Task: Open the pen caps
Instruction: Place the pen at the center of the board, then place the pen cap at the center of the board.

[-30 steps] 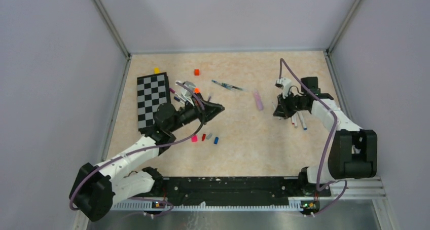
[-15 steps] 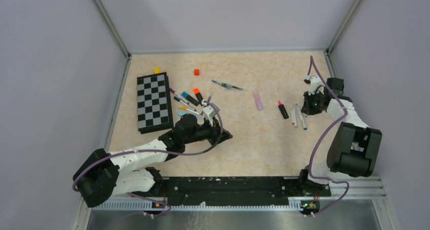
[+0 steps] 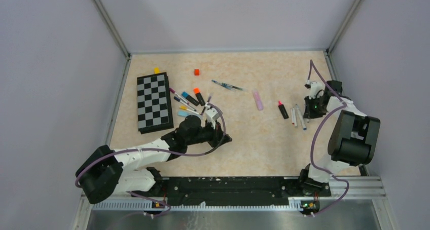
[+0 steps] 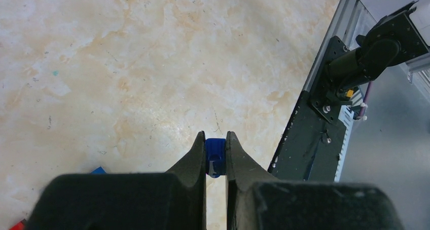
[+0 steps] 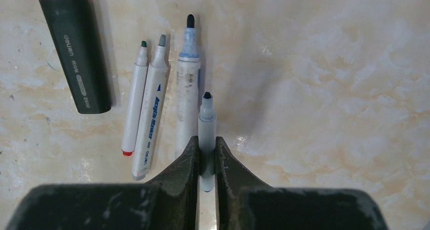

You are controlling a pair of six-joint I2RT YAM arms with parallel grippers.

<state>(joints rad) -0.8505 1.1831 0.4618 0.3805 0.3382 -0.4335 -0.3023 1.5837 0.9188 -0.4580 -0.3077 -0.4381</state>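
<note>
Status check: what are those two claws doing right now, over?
Left gripper shut on blue cap. Right gripper shut on white marker, tip bare. Neighbouring markers lie close beside it.

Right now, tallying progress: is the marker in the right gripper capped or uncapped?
Uncapped. The white marker clamped in the right gripper shows a bare dark tip, no cap over it.

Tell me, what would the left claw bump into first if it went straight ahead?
Nothing close, it seems. Ahead of the left claw, shut on a blue cap, the wrist view shows only bare table; the black rail lies off to one side. Depth is unclear.
</note>
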